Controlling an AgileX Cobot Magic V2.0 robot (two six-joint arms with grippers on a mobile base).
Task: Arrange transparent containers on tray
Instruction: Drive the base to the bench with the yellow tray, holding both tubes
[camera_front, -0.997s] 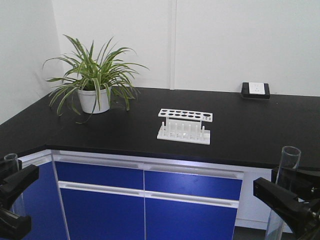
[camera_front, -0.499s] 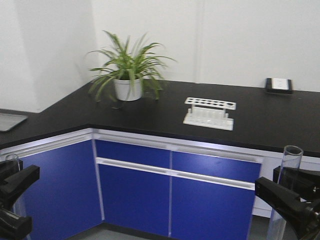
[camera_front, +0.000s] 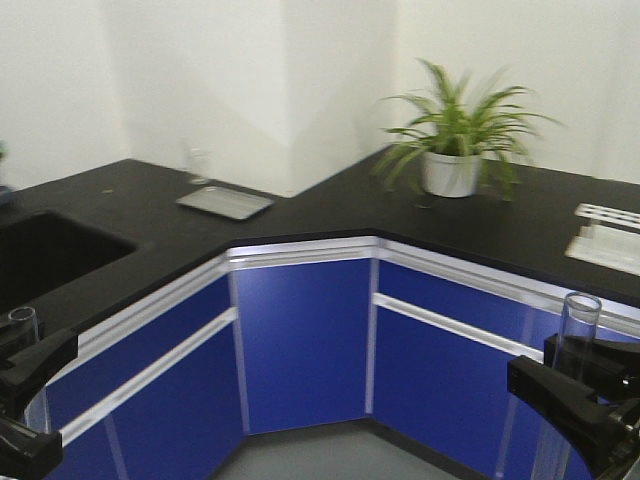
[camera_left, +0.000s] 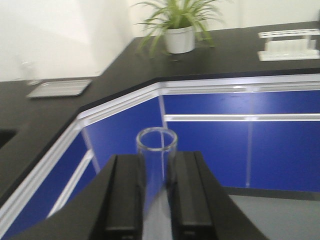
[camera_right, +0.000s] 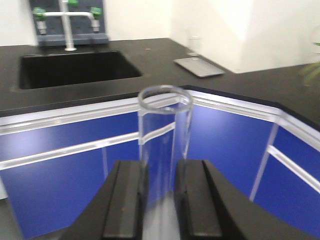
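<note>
Two transparent containers are held upright, one per gripper, in front of the blue cabinets. My left gripper (camera_front: 40, 405) (camera_left: 156, 175) is shut on a clear glass tube (camera_front: 22, 322) (camera_left: 156, 150), whose open round mouth rises above the black fingers. On the other side, my right gripper (camera_front: 545, 365) (camera_right: 159, 180) is shut on a second, taller-standing tube (camera_front: 578, 330) (camera_right: 165, 125). The tubes' lower ends are hidden. The tray is in view.
An L-shaped black counter (camera_front: 330, 210) over blue cabinets (camera_front: 300, 340) carries a flat grey metal dish (camera_front: 225, 202) (camera_right: 199, 66), a potted plant (camera_front: 450, 150) (camera_left: 177, 25) and a white tube rack (camera_front: 605, 235) (camera_left: 287, 45). A sink (camera_front: 50, 250) (camera_right: 75, 67) with a tap (camera_right: 65, 20) lies left.
The whole view has swung left: the plant and rack slid to the right, and the counter corner, grey dish and sink came into sight. Both grippers still hold their tubes.
</note>
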